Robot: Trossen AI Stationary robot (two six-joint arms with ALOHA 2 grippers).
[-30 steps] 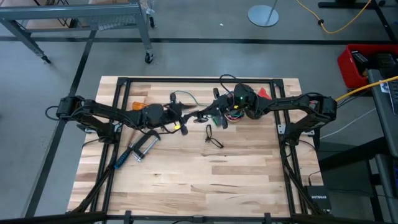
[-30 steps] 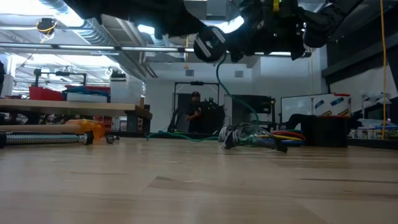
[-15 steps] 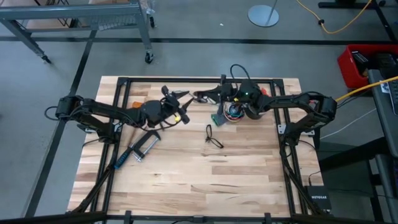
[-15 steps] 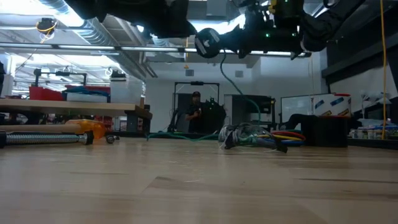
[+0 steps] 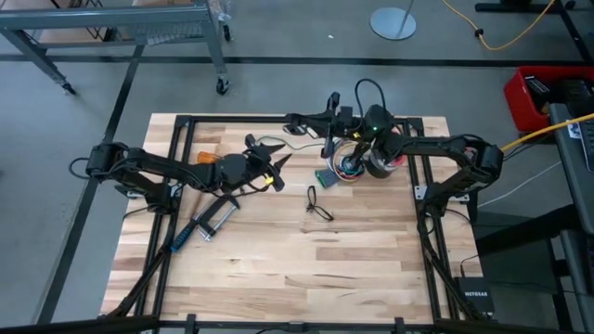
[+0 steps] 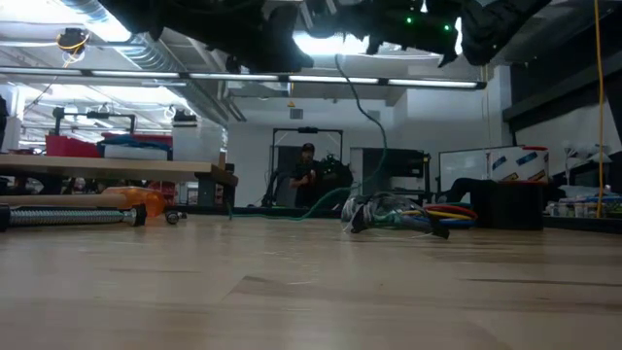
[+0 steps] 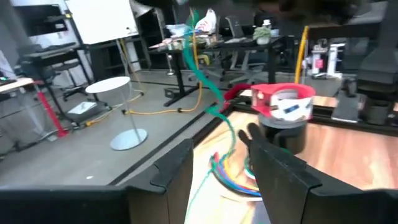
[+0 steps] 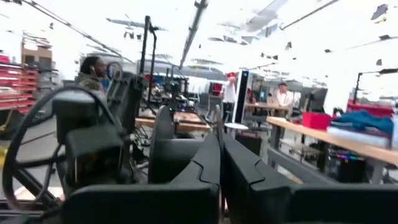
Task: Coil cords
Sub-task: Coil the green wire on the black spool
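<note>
The cord (image 6: 377,136) is thin and dark and looks green in the low and left wrist (image 7: 208,81) views. It hangs from my right gripper (image 5: 292,121), which is shut on it high above the table's far middle. It curves down to the table, where its lower run (image 6: 282,215) lies. A small yellow piece (image 5: 275,173) shows beside my left gripper (image 5: 269,154). That gripper is open and held above the table left of the right one. The cord shows beyond the gap of the left gripper (image 7: 221,155). My right gripper pinches the cord between its two shut fingers. The fingers lie about level and point toward the table's left. The cord hangs slack below the hold, its lower end on the table.
A metal clamp (image 5: 209,221) lies at the left front. A bundle of multicoloured wires (image 5: 345,169) and a black round container with a red top (image 5: 380,163) sit under the right arm. Small black wire loops (image 5: 317,204) lie mid-table. A person stands in the room beyond (image 6: 306,180).
My right gripper has gone up and toward the table's far edge with the cord, drawing the hanging part longer. My left gripper has barely moved.
</note>
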